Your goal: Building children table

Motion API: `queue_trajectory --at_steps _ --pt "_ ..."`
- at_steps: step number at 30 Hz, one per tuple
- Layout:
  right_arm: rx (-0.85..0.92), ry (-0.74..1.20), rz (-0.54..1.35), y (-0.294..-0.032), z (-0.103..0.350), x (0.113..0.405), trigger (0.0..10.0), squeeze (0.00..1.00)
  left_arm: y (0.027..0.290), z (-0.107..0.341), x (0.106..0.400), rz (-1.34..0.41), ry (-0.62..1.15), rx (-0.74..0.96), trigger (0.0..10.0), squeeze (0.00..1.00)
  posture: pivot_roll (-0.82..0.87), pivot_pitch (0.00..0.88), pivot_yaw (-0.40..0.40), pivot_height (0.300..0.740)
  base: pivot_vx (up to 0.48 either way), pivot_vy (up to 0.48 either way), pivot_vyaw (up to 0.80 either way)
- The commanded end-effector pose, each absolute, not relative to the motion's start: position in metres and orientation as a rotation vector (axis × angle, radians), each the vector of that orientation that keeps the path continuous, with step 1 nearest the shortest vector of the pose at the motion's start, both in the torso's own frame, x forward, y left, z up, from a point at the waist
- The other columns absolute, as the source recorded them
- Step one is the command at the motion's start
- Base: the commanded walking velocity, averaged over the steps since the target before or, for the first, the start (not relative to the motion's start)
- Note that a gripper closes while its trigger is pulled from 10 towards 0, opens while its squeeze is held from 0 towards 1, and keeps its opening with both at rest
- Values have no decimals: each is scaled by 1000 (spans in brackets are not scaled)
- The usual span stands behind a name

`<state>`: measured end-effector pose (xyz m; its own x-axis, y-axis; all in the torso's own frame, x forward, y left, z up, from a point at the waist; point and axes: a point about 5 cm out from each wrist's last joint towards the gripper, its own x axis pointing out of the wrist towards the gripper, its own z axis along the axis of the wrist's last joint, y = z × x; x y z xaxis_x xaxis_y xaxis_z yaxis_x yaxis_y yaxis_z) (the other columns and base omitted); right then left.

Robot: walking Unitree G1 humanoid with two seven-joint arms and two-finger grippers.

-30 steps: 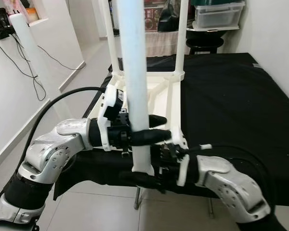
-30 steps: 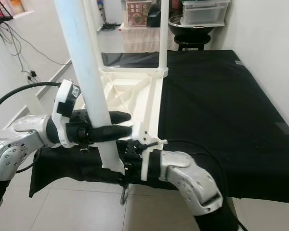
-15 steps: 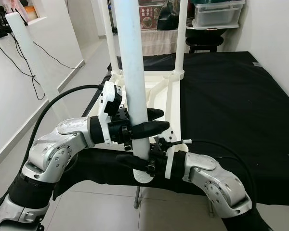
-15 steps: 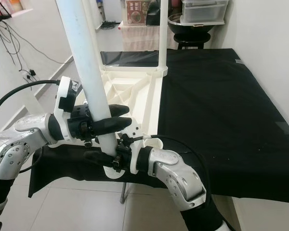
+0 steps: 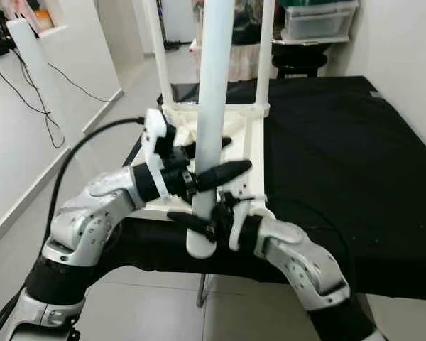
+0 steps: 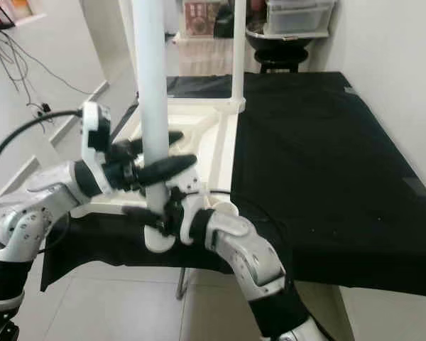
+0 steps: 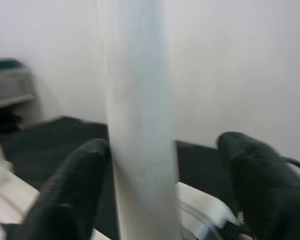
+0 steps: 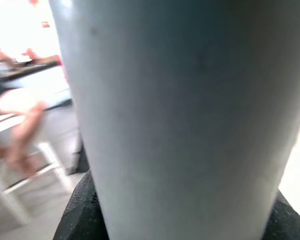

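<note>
Leg (image 5: 214, 106) stands nearly upright now between my two claws, where a second ago it leaned with its top toward my left. Its flanged foot hangs just off the near edge of the black bench (image 5: 341, 142), not yet in a socket. My left claw (image 5: 216, 162) has its fingers on either side of the leg; the left wrist view shows a gap beside one finger (image 7: 70, 192), so I judge it a loose guide, not a clamp. My right claw (image 5: 188, 220) grips the leg lower down, its fingers pressed around the tube in the right wrist view. The upturned tabletop (image 5: 248, 138) lies on the bench just behind, with two legs already standing at its far corners. Straightening the leg suggests I am lining it up for the near corner; it must next come over that socket and go down.
</note>
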<state>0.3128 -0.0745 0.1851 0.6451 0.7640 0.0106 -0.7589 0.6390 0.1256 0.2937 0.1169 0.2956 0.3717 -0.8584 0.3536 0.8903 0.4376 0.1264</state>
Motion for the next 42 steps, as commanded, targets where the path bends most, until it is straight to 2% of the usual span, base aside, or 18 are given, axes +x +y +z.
queue_trajectory --at_steps 1,7,9,10,12,16,17,18,19,20,24,28,35,38,42 --pt "139 36 750 -89 186 323 0 0 128 314 292 -1046 -484 -75 10000 1000 -53 63 64 740 0 0 0" --pt "194 2 536 -113 188 340 0 0 151 335 290 -851 -585 -62 10000 1000 -40 61 64 740 0 0 0" --pt "204 -3 507 -115 188 342 0 0 152 336 290 -835 -590 -63 10000 1000 -39 61 63 740 0 0 0" --pt "256 -52 405 -125 193 350 0 0 152 327 291 -801 -562 -85 10000 1000 -34 64 64 740 0 0 0" --pt "312 -105 327 -133 200 354 0 0 149 311 292 -767 -508 -109 10000 1000 -34 64 64 740 0 0 0" --pt "332 -128 297 -135 204 356 0 0 147 302 293 -746 -475 -121 10000 1000 -31 71 68 740 0 0 0" --pt "305 -170 338 -130 210 355 10000 0 139 273 292 -717 -381 -110 10000 0 -24 93 73 740 0 0 0" --pt "305 -170 338 -130 210 355 10000 0 139 273 292 -717 -381 -110 10000 0 -24 93 73 740 0 0 0" --pt "262 -213 392 -123 214 353 10000 0 133 248 289 -687 -300 -87 10000 0 -24 93 73 740 0 0 0" --pt "254 -221 402 -122 214 353 10000 0 132 244 289 -681 -287 -82 10000 0 -23 97 73 740 0 0 0" --pt "171 -211 422 -118 213 359 10000 0 124 205 278 -647 -158 -77 10000 0 -7 149 62 740 0 0 0" --pt "192 -221 463 -120 218 360 10000 0 123 173 263 -559 -55 -68 10000 0 4 183 46 740 0 0 0" --pt "156 -164 475 -126 199 344 10000 0 130 155 247 -484 -10 -155 10000 0 -16 197 46 740 0 0 0" --pt "198 -116 475 -128 187 333 10000 0 132 155 244 -473 -22 -129 10000 0 -23 192 58 740 0 0 -267" --pt "243 -145 457 -134 187 322 10000 0 130 154 241 -495 -31 -89 10000 0 -29 186 70 740 0 0 -800"
